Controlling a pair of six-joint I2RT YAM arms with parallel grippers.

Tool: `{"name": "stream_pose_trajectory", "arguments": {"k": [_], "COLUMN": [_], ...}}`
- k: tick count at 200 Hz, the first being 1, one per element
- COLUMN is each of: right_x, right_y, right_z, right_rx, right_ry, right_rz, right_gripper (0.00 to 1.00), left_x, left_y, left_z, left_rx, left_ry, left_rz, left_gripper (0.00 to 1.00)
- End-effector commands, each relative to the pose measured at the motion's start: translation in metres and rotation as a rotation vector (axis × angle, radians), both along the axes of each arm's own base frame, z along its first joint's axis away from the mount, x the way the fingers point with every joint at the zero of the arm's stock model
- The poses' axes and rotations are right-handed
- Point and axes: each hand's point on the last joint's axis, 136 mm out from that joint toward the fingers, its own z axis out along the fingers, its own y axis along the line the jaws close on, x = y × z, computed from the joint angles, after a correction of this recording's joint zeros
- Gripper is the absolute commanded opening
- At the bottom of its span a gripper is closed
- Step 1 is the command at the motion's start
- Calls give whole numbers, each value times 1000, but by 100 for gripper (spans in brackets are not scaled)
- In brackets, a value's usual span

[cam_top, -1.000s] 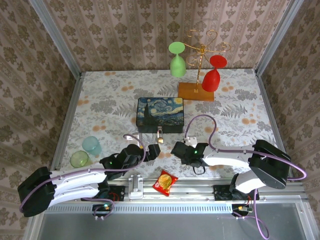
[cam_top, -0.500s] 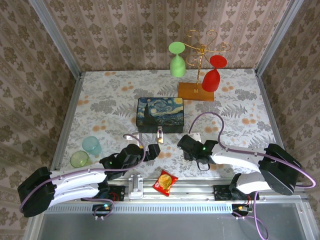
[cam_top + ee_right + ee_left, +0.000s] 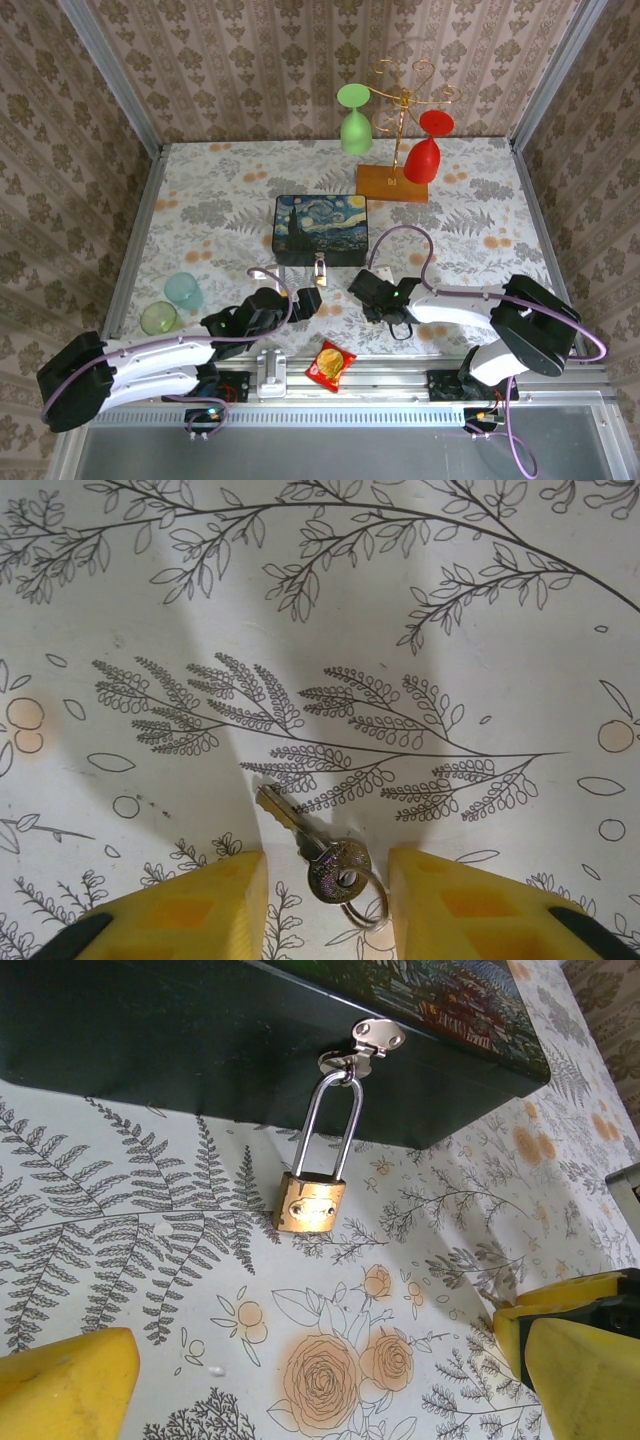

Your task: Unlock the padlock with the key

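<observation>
The small brass padlock (image 3: 311,1203) rests on the floral table, its silvery shackle hooked through the clasp of the Starry Night box (image 3: 150,1040). From above, the padlock (image 3: 320,268) sits at the front of the box (image 3: 321,229). My left gripper (image 3: 320,1380) stands open just short of the padlock, and its yellow fingers (image 3: 60,1385) hold nothing. The key (image 3: 318,842) lies flat on the table with a small ring through its head. My right gripper (image 3: 328,900) is open around the key, a gap showing on each side. From above, the right gripper (image 3: 364,285) is right of the padlock.
A red-orange snack packet (image 3: 330,363) lies at the table's near edge between the arm bases. Two small cups (image 3: 183,290) stand at the left. A wooden stand with a green glass (image 3: 354,125) and a red glass (image 3: 425,150) is at the back.
My right gripper has shifted slightly over the table, and its jaws have narrowed. The left arm and the padlock have not moved.
</observation>
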Motion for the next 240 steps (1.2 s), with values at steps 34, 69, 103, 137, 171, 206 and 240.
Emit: {"name": "stream_pose_trajectory", "arguments": {"k": [34,69,103,137,171,206,240], "right_x": [-9,-12,-10,-7,-5,-6,-6], "right_y": [-4,-5,-7,-2,4,2,16], "right_z": [-15,-17,-14,10,51,98,137], "right_rx": [-41,-12,8,155,323,393,466], "right_ry": [28,28,8,-36,-88,-145,-171], "right_rz": [15,19,25,37,103,172,230], "right_gripper": [29,18,0,0,0,0,0], "left_x": [5,6,8,12,14,14,12], "left_y": [-6,-8,-11,-19,-41,-65,-87], "left_z": [5,4,7,21,59,94,113], "left_rx": [-41,-44,-33,-52,-201,-377,-529], "left_ry": [9,16,8,-14,-75,-59,-31], "left_rz": [17,13,11,9,-5,-6,-3], "left_gripper": [100,100,100,100,100,100,97]}}
